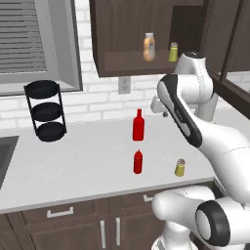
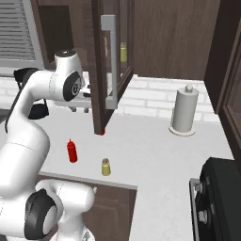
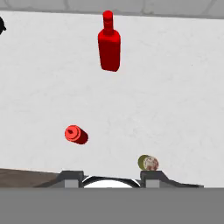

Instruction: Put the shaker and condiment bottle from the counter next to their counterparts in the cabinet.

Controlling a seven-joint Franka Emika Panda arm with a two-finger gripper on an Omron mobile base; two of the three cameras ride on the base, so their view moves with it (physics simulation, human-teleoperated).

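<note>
With its jaws open and empty, the gripper [image 3: 112, 177] probably should move over the shaker, then drop straight down.

Rises from the base, folds at a raised elbow and reaches forward, wrist held high and level above the tabletop [image 1: 73, 161]. End effector [image 3: 109, 177] points straight down, jaws wide open with nothing between them, both dark fingertips [image 3: 71, 176] empty at the bottom of the hand view. Hand partly hidden behind the forearm in the left base view.
</note>
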